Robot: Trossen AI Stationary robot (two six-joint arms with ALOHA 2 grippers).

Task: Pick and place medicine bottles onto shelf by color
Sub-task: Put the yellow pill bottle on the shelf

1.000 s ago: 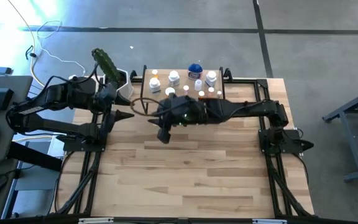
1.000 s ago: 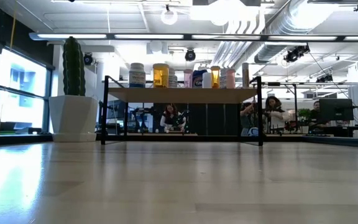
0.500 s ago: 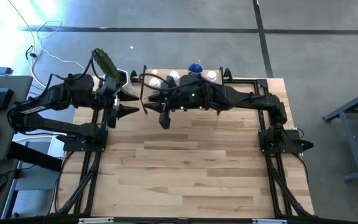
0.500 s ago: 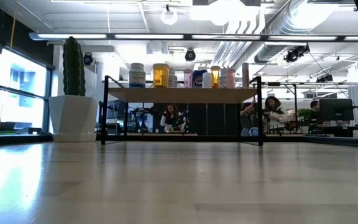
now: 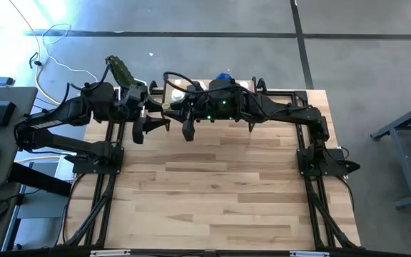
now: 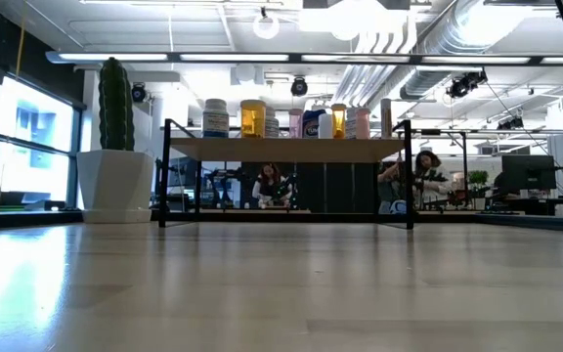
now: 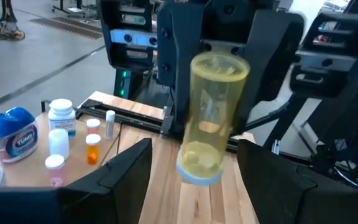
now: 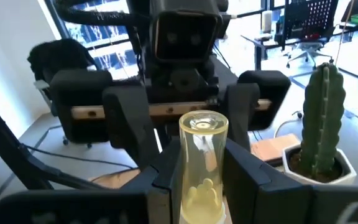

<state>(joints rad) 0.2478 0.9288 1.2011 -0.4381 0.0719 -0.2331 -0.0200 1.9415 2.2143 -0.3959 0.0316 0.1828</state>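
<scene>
Right hand (image 8: 194, 186) gripped a yellowish bottle (image 8: 202, 165) over the tabletop (image 5: 220, 193) by the shelf (image 6: 286, 149); left hand (image 7: 191, 180) open, facing it. Other bottles (image 6: 253, 118) on shelf. People (seated, probably) in office behind (image 6: 272, 186).

Yellow bottle (image 7: 211, 118) hangs inverted (cap downward) beyond the open left pincer (image 7: 194, 171).

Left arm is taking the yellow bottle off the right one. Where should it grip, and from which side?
Probably across the clear round body of the yellow bottle, at the end away from the right end effector, which is shut on it. Come straight ahead: the left end effector is open and its gap lines up with the bottle.
</scene>
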